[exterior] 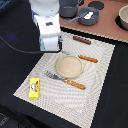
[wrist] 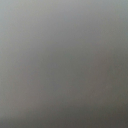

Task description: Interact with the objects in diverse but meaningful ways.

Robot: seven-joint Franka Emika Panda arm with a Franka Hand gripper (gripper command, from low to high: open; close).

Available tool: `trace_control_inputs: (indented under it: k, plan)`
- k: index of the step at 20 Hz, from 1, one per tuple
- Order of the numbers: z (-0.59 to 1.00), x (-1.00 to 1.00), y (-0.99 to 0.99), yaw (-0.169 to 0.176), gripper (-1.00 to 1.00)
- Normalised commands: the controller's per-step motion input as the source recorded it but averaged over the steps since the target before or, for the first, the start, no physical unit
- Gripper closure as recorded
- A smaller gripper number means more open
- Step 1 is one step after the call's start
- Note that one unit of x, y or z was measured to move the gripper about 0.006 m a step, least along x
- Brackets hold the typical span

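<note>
While the wrist view gave only a grey blur, the arm's white body hid the gripper — whether it was clenched or released could not be told. The dark brown sausage (exterior: 82, 40) lay near the arm, the yellow box (exterior: 34, 88) well apart — both on the striped mat (exterior: 100, 75).

Dark table (exterior: 107, 95) fills most of the exterior view; a striped pale placemat (exterior: 95, 75) lies on it at frame centre, set diagonally. On the mat: tan round plate (exterior: 68, 66) in the middle; orange-handled fork (exterior: 66, 80) just below the plate; orange-handled knife (exterior: 88, 58) to its upper right; dark brown sausage (exterior: 82, 40) toward the upper centre; yellow box (exterior: 34, 88) at lower left. Wrist view is a uniform grey blur.
</note>
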Motion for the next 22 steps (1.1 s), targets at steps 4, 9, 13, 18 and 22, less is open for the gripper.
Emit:
trace_control_inputs:
  k: [4,9,13,18,22]
  plan:
    - [-0.17,-0.40,-0.20,-0.018,1.00]
    - [-0.17,-0.31,-0.21,-0.025,1.00]
    - [-0.17,-0.22,-0.15,-0.025,1.00]
    - [-0.27,-0.29,-0.01,-0.002,1.00]
    - [-0.29,-0.30,0.00,0.000,1.00]
